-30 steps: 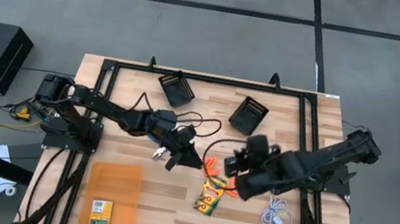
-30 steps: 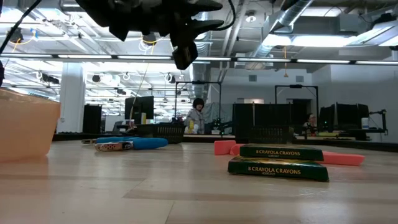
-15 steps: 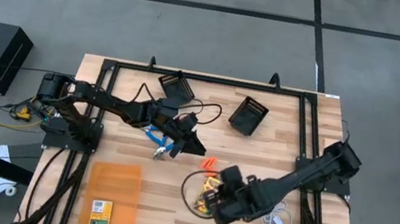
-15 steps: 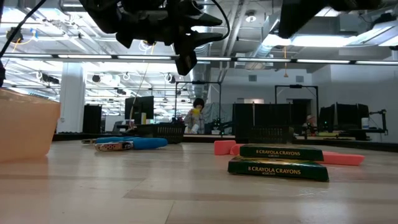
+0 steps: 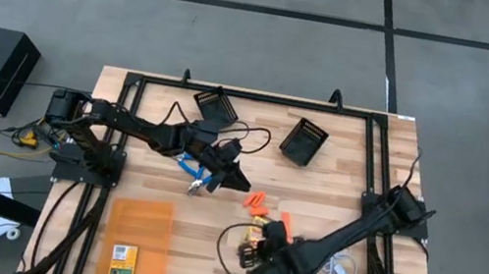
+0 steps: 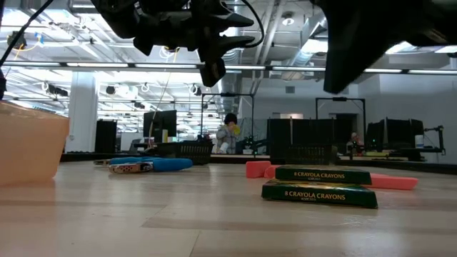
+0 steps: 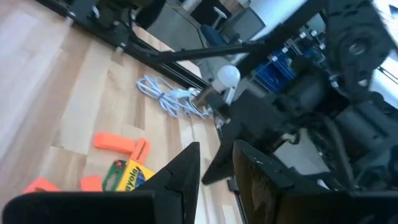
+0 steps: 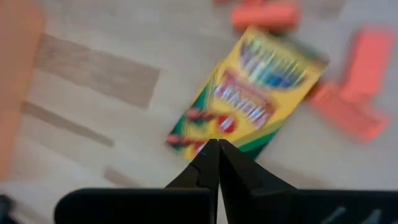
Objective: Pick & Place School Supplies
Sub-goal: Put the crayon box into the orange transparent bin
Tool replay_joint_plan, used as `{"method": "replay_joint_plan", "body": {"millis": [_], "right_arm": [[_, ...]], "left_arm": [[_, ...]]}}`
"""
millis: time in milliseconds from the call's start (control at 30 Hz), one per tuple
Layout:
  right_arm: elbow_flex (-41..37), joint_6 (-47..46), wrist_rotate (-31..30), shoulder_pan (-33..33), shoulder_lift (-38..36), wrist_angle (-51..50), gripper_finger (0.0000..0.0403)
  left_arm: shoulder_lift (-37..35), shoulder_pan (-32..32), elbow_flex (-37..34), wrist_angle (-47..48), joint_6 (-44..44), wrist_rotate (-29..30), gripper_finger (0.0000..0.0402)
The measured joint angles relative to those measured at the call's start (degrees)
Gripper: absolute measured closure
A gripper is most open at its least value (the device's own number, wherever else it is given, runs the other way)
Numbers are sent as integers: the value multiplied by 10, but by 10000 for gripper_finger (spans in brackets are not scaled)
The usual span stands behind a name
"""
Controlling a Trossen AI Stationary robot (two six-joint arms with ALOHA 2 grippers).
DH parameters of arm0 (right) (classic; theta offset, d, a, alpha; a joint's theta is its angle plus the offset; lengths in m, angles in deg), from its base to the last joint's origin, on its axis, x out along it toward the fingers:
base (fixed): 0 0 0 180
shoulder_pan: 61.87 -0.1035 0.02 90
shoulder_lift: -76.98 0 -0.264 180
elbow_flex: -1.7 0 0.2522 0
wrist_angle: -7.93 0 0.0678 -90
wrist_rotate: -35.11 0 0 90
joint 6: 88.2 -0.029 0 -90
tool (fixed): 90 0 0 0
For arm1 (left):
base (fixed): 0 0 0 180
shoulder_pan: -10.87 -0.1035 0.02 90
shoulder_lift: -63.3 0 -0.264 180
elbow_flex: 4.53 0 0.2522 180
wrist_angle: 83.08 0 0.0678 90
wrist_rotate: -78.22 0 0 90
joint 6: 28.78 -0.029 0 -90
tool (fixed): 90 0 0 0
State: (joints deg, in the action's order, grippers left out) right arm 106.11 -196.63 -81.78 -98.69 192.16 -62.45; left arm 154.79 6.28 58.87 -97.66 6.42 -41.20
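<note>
Bins come first: two black mesh bins (image 5: 216, 108) (image 5: 304, 139) stand upright near the far edge of the wooden desk (image 5: 336, 182), their contents not visible, and a translucent orange tray (image 5: 136, 238) near the front left holds one small yellow-and-green crayon box (image 5: 121, 266). Two more yellow-and-green Crayola boxes (image 6: 320, 185) lie stacked flat at mid-desk, long axis running from front-left to back-right, with stubby orange pieces (image 5: 257, 200) just beside their far end. Blue-handled pliers (image 5: 191, 171) lie flat below the left gripper (image 5: 239, 180). That arm reaches from the left edge toward the centre, raised off the desk, jaws partly spread and empty. The right gripper (image 8: 217, 152) hovers over the boxes, arm stretched diagonally toward the front, jaws pressed together on nothing.
</note>
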Motion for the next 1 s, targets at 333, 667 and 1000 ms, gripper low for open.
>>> {"method": "replay_joint_plan", "body": {"millis": [333, 667, 1000], "right_arm": [[-130, -58, -54, -25, -31, 173, 403], [-224, -21, -154, -12, -94, 243, 403], [-310, -22, -145, -27, -98, 378, 403]], "left_arm": [[0, 7, 0, 0, 17, -24, 309], [0, 6, -6, -2, 43, -23, 309], [0, 4, -20, 0, 47, -21, 309]]}}
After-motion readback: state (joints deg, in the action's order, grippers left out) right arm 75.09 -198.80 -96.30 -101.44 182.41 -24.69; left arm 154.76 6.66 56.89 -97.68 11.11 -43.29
